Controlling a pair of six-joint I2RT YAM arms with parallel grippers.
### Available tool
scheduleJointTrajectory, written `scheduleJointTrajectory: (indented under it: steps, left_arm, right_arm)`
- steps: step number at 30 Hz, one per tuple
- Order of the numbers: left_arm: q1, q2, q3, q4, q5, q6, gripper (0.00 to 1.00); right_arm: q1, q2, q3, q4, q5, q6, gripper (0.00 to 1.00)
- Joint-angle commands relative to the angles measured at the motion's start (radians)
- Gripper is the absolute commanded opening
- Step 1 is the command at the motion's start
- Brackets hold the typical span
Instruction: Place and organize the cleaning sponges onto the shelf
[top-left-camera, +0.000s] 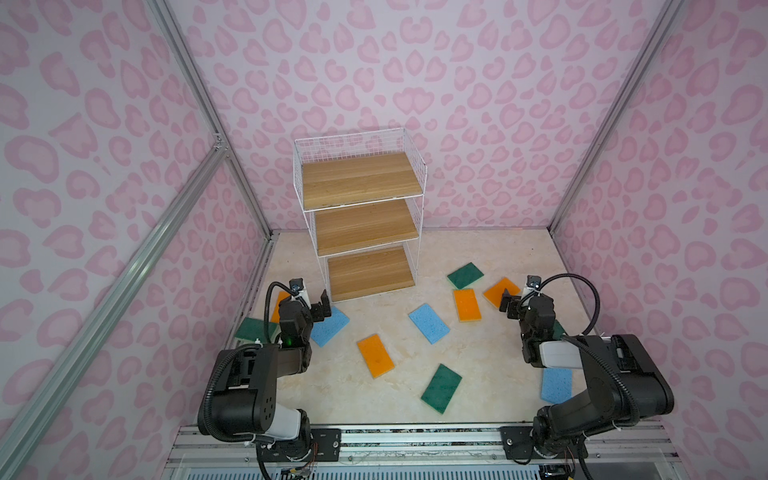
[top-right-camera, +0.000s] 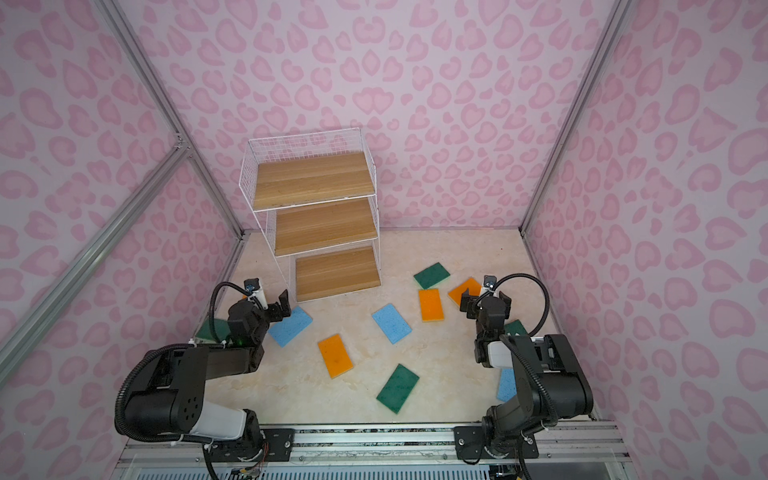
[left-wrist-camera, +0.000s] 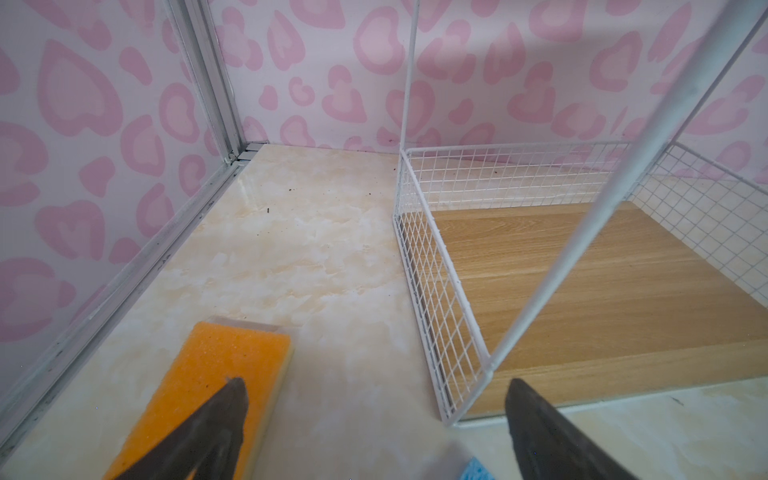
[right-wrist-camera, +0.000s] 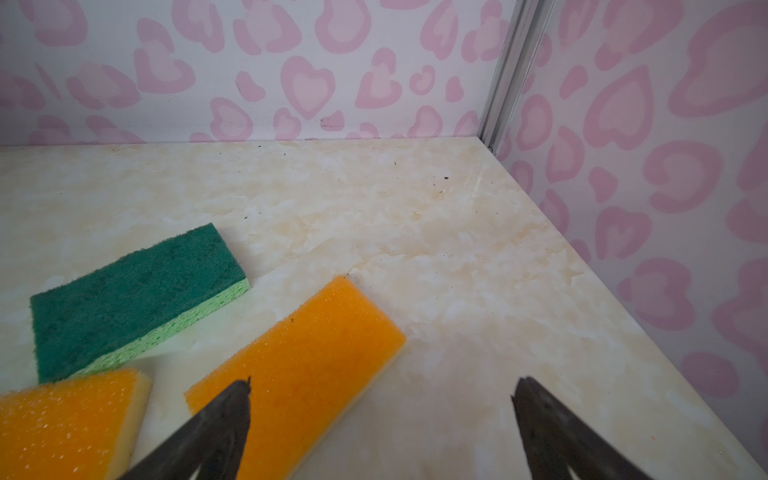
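The shelf (top-left-camera: 361, 208) (top-right-camera: 320, 208), white wire with three bare wooden boards, stands at the back of the floor. Several cleaning sponges lie scattered flat in front of it: orange (top-left-camera: 375, 355), blue (top-left-camera: 429, 322), green (top-left-camera: 441, 388). My left gripper (top-left-camera: 313, 301) (left-wrist-camera: 376, 382) hangs open beside the shelf's bottom front corner, between an orange sponge (left-wrist-camera: 224, 365) and a blue sponge (top-left-camera: 330, 326). My right gripper (top-left-camera: 519, 297) (right-wrist-camera: 383, 380) is open just above an orange sponge (right-wrist-camera: 307, 357), next to a green one (right-wrist-camera: 133, 291). Neither holds anything.
Pink-patterned walls with aluminium posts (top-left-camera: 195, 83) close in the marble floor (top-left-camera: 374, 399) on three sides. A green sponge (top-left-camera: 253, 329) lies by the left wall under the left arm. A blue sponge (top-left-camera: 557, 384) lies partly under the right arm.
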Motion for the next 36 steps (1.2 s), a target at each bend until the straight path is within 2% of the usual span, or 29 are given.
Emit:
scheduleJointTrajectory:
  steps: [1,19,21,23,24,27,31,36]
  left_arm:
    - [0.003,0.002,0.012,0.015,0.003,0.005,0.98]
    - [0.004,-0.002,0.004,0.023,0.008,0.004,0.96]
    - [0.003,-0.014,0.009,0.01,-0.004,0.003,0.98]
    - [-0.001,-0.071,0.064,-0.136,-0.082,-0.025,0.98]
    - [-0.001,-0.101,0.106,-0.242,-0.115,-0.045,0.97]
    - [-0.001,-0.174,0.195,-0.476,-0.122,-0.075,0.98]
    - [-0.023,-0.278,0.269,-0.683,-0.13,-0.135,0.98]
    - [-0.112,-0.398,0.354,-0.938,-0.17,-0.199,0.95]
  right_arm:
    - [0.001,0.001,0.005,0.001,0.003,0.009,1.0]
    - [0.002,-0.002,0.004,0.003,0.0,0.003,0.99]
    - [0.002,-0.005,0.001,0.014,-0.001,-0.004,1.0]
    - [0.027,-0.045,-0.003,0.008,0.047,-0.02,1.0]
    - [0.047,-0.086,0.015,-0.067,0.091,-0.025,1.0]
    - [0.065,-0.177,0.091,-0.316,0.161,0.028,0.99]
    - [0.065,-0.263,0.163,-0.533,0.229,0.116,0.96]
    - [0.065,-0.396,0.234,-0.742,0.164,0.226,0.92]
